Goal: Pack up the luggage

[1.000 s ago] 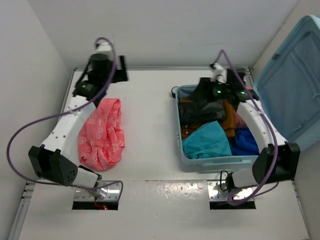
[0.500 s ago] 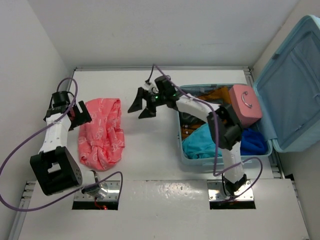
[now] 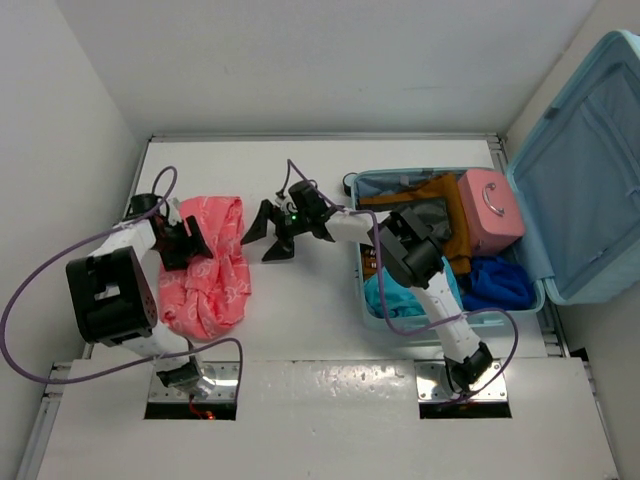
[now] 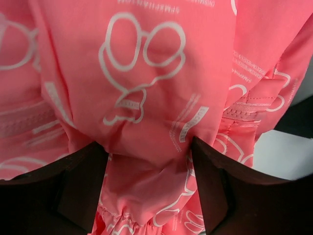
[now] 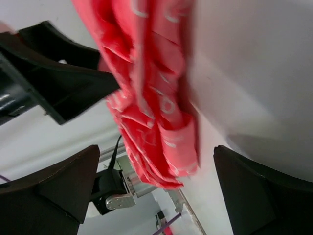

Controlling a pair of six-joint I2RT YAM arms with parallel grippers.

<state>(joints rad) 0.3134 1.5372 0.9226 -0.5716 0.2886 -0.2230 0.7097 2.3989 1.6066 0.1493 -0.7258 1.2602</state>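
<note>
Since the pink garment (image 3: 212, 285) lies outside the luggage (image 3: 575, 190), both grippers point at it, probably for a two-handed lift. Left gripper (image 3: 186, 243): fingers (image 4: 73, 186) wide, straddling a bunched fold that fills the gap between them; firm pinch not confirmed. Right gripper (image 3: 263, 232): fingers spread fully, empty, garment just ahead of the tips. Luggage open, lid up, well behind the right fingers. Print: white spectacles-and-moustache outlines — small lettering, upside down, unreadable.
</note>
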